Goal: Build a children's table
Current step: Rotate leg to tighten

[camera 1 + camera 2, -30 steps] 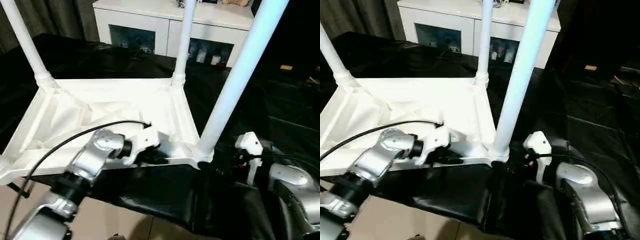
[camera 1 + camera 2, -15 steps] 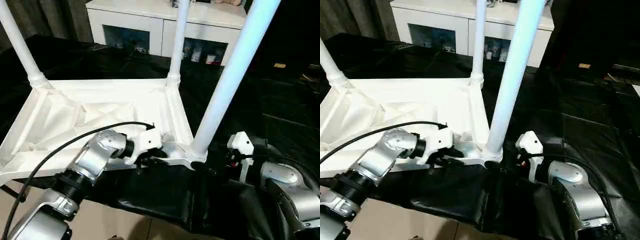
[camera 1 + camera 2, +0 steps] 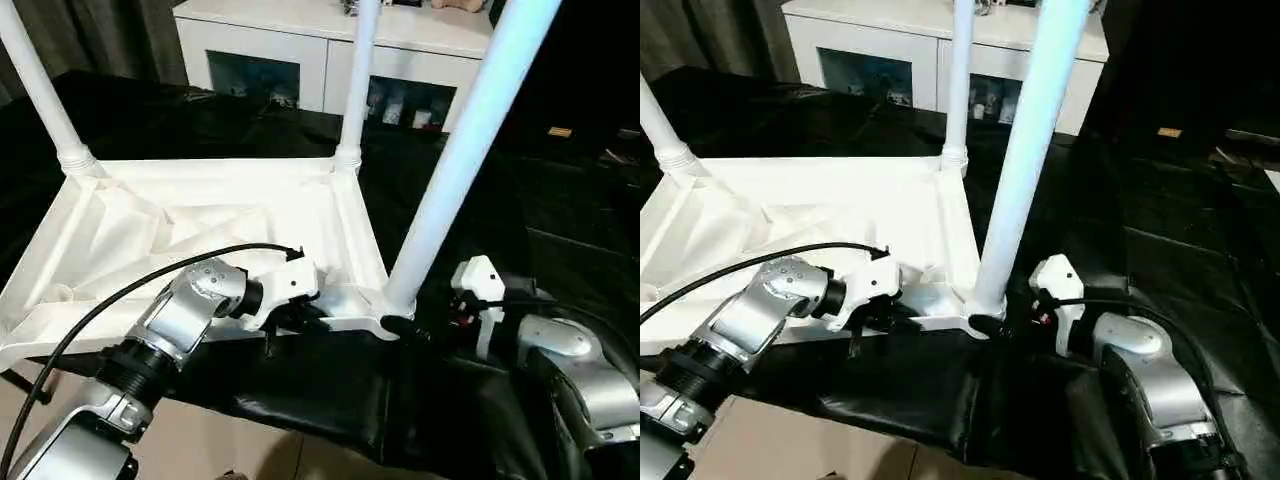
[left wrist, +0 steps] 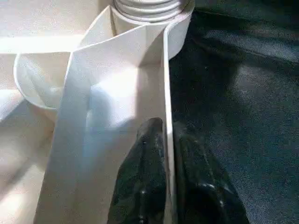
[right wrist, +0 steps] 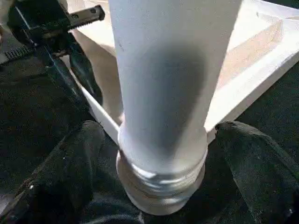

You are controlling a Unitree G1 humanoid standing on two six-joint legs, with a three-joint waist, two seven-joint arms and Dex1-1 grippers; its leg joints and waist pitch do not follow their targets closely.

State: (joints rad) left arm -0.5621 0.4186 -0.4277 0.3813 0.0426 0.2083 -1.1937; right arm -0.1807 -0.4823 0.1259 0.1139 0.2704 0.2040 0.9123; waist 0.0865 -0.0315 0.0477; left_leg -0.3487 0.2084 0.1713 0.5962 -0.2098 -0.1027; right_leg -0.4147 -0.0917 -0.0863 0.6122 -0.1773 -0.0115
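Note:
The white tabletop (image 3: 200, 215) lies upside down on black cloth, ribbed side up. Three white legs stand up from it: one at the back left (image 3: 40, 85), one at the back right (image 3: 357, 80), and one at the near right corner (image 3: 450, 170). My left gripper (image 4: 168, 135) is shut on the tabletop's thin front rim, one finger on each side, close to the near right leg's socket. My right gripper (image 5: 159, 130) is open at that leg's base, with a black finger (image 5: 70, 158) on either side of the threaded collar (image 5: 161, 186).
A white cabinet (image 3: 300, 60) with glass-fronted doors stands behind the work. Black cloth (image 3: 560, 210) covers the surface and drops off at the front edge toward a beige floor (image 3: 220, 440). A black cable (image 3: 120, 290) arcs over my left forearm.
My right gripper has moved left to the near right leg's base, and its fingers now flank it. The left gripper keeps its hold on the rim. The camera shifted slightly.

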